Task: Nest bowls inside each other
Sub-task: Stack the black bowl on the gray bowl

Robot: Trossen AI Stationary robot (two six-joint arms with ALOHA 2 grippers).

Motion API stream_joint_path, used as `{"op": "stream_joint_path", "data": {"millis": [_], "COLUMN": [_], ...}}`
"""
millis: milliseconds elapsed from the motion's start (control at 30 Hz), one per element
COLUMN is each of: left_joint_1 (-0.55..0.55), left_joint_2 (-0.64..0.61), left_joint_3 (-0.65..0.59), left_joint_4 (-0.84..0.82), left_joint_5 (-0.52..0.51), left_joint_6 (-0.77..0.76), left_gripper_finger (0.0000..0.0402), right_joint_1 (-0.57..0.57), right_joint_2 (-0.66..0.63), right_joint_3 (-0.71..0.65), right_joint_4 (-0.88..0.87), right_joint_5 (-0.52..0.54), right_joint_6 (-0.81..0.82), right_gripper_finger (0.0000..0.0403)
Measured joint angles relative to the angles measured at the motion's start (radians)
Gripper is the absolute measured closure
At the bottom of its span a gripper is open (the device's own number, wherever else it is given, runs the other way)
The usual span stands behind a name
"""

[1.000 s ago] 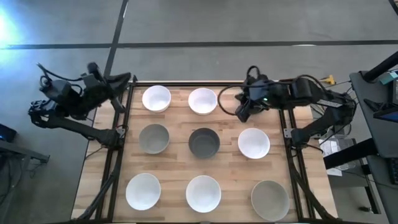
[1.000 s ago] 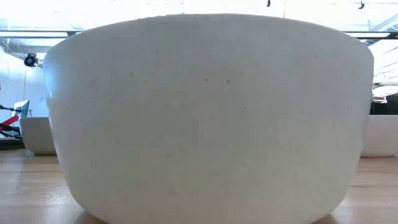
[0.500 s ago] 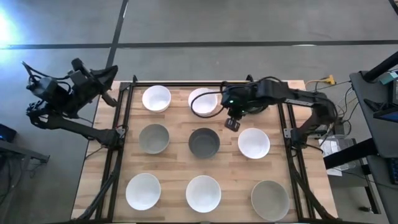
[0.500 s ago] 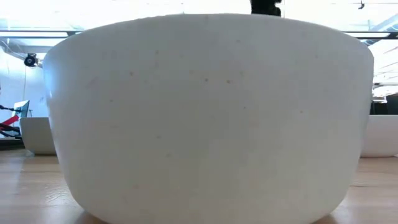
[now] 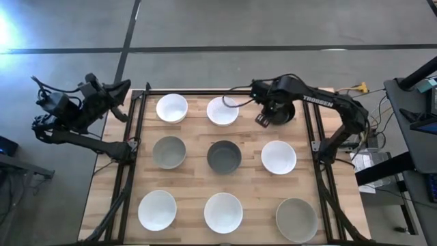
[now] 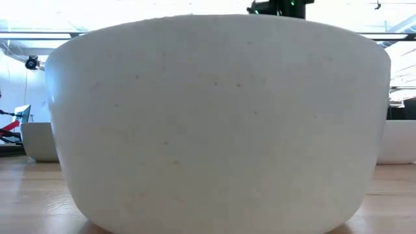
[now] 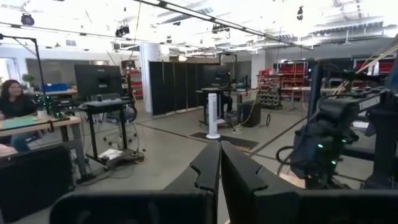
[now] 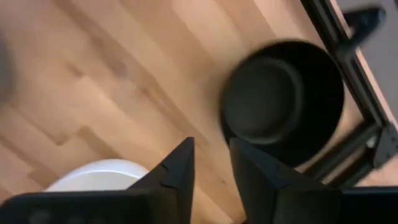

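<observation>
Left gripper (image 7: pixel 219 163): off the table's left edge, fingers pressed together, holding nothing.
Bowls: smooth, round, in three rows on the wooden table (image 5: pixel 194 178); a white bowl (image 6: pixel 214 123) fills the low view and hides most of what lies behind it.
Dark grey bowl (image 5: pixel 224 156): centre.
Right gripper (image 8: pixel 209 163): fingers slightly parted, empty, above the table's far right corner.
Black bowl (image 8: pixel 283 102): largely hidden under the right arm in the high view.

The right end effector (image 8: pixel 211 163) hangs above the pale wooden plank worktop (image 8: pixel 112 81), its two dark fingers (image 8: pixel 177 168) slightly parted. Beyond them a round, smooth black bowl (image 8: pixel 280 102) sits near the worktop's black metal frame rail (image 8: pixel 348 46). A round white bowl's rim (image 8: pixel 102 174) shows beside the fingers.
</observation>
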Motion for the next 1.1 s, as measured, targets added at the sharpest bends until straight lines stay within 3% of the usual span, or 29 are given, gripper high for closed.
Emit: {"op": "stream_joint_path", "data": {"millis": [100, 267, 467, 1100], "left_joint_1": [0.0, 0.0, 0.0, 0.0], "left_joint_2": [-0.014, -0.02, -0.03, -0.018], "left_joint_3": [-0.009, -0.011, -0.011, -0.008], "left_joint_4": [0.001, 0.003, 0.013, 0.064], "left_joint_5": [0.0, 0.0, 0.0, 0.0], "left_joint_6": [-0.027, -0.05, -0.047, -0.05], "left_gripper_finger": [0.0402, 0.0402, 0.0402, 0.0402], "right_joint_1": [-0.05, -0.126, -0.164, -0.203], "right_joint_2": [-0.025, -0.038, -0.017, 0.185], "right_joint_3": [-0.052, -0.126, -0.192, -0.214], "right_joint_4": [0.031, 0.118, 0.212, 0.268], "right_joint_5": [-0.015, -0.155, -0.158, -0.149], "right_joint_6": [-0.001, -0.001, 0.003, -0.029], "right_gripper_finger": [0.0275, 0.0266, 0.0266, 0.0266]}}
